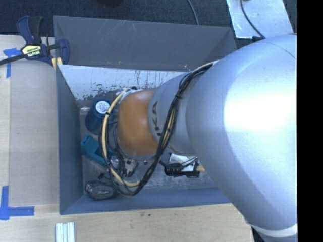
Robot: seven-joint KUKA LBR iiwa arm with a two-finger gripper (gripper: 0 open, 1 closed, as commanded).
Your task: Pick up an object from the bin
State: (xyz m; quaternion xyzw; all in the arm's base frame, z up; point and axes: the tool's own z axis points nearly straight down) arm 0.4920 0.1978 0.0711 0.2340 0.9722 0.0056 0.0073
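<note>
My gripper [122,164] reaches down into the left half of the bin; I see just a bit of its dark metal body below the arm's wrist. A teal block-like thing [91,148] lies just left of it on the bin floor. A dark blue round thing with a white circular label [100,109] sits behind that, near the back wall. A dark grey oval thing [101,189] rests in the front left corner, just in front of the gripper.
A black and white thing with a yellow tip [184,169] lies to the right of the gripper, partly under the arm. The arm with its orange cover and looped cables hides the middle and right of the bin floor.
</note>
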